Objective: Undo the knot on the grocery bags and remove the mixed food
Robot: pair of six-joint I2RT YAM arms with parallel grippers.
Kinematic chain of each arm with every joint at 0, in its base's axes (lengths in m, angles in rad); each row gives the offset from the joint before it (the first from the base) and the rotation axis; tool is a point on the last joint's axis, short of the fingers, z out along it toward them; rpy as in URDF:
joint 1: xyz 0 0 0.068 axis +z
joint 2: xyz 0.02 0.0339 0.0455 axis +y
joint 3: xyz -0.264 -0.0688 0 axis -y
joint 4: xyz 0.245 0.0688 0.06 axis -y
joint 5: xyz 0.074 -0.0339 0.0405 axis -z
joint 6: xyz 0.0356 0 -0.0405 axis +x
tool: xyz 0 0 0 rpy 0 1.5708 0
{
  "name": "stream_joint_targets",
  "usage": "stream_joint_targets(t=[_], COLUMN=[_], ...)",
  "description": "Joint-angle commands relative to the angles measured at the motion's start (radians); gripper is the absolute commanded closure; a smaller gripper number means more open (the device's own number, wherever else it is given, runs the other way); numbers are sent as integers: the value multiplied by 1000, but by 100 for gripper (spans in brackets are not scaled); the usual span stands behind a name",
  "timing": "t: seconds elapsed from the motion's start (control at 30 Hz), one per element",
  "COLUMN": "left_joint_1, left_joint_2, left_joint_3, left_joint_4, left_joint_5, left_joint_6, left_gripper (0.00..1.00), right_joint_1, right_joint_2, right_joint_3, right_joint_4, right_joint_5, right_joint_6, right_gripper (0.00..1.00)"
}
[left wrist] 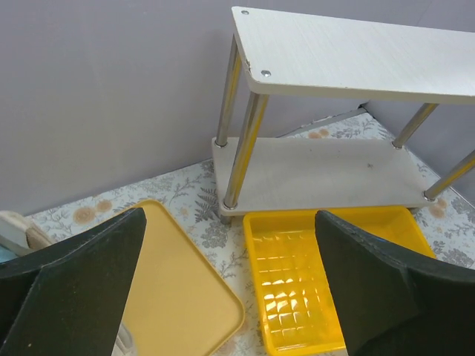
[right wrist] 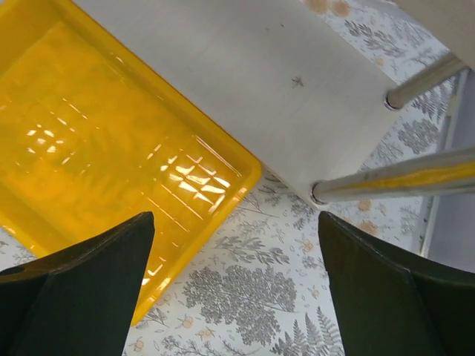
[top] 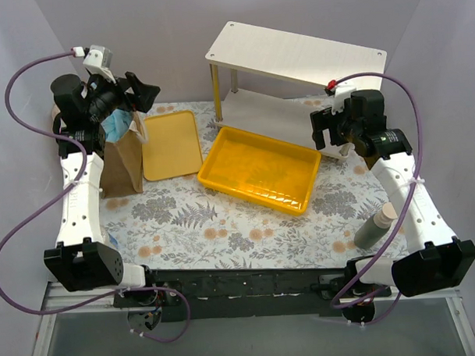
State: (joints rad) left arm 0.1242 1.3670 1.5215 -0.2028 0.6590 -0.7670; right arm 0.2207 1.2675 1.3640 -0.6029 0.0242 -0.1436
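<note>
A brown paper bag (top: 121, 162) stands upright at the far left of the table. A light-blue plastic bag (top: 121, 126) sits bunched inside its open top, partly covered by my left arm. My left gripper (top: 143, 99) hovers open above and to the right of both bags, holding nothing. In the left wrist view its fingers (left wrist: 82, 282) frame the two yellow trays. My right gripper (top: 327, 136) hangs open and empty over the deep tray's right corner, by the shelf; its fingers (right wrist: 89, 282) spread wide. The mixed food is hidden.
A flat yellow tray (top: 171, 143) lies right of the paper bag, and a deep yellow tray (top: 221, 159) lies mid-table. A white two-level shelf (top: 296, 55) stands at the back. A dark bottle with a pale cap (top: 376, 226) stands beside my right arm.
</note>
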Motion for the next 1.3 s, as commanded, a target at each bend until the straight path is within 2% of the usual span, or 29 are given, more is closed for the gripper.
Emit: stream_joint_targets(t=[0.0,0.17,0.2,0.3,0.53,0.67,0.83,0.97,1.03,1.13,1.27], left_joint_1=[-9,-12,-11,-11,28,58,107,117,117,124,132], left_joint_2=[75,208,224,238,136,196,369,440,484,584,633], left_joint_3=[152,408,495,591,577,632,761,688,690,733,672], left_joint_4=[-43,-228,-268,-404,-498,-627,-846,-770,-783,-820,-745], left_joint_5=[48,48,30,-56,-555,-677,-664,-628,-550,-539,-558], left_joint_6=[-23,66,121,236,418,437,365,408,455,471,511], left_gripper=[2,2,2,2,2,3,7,6,4,2,2], right_joint_1=[3,3,3,35,86,86,95,97,97,97,97], right_joint_2=[-17,4,12,56,125,145,127,110,98,76,53], right_joint_3=[-17,-26,-19,61,176,149,72,37,23,-12,-60], right_joint_4=[138,287,299,315,304,293,330,330,324,321,324], right_joint_5=[-260,-447,-498,-532,-598,-691,-733,-728,-727,-713,-693], right_joint_6=[-8,21,22,16,2,65,130,131,125,113,107], right_gripper=[1,1,1,1,2,2,1,1,1,2,1])
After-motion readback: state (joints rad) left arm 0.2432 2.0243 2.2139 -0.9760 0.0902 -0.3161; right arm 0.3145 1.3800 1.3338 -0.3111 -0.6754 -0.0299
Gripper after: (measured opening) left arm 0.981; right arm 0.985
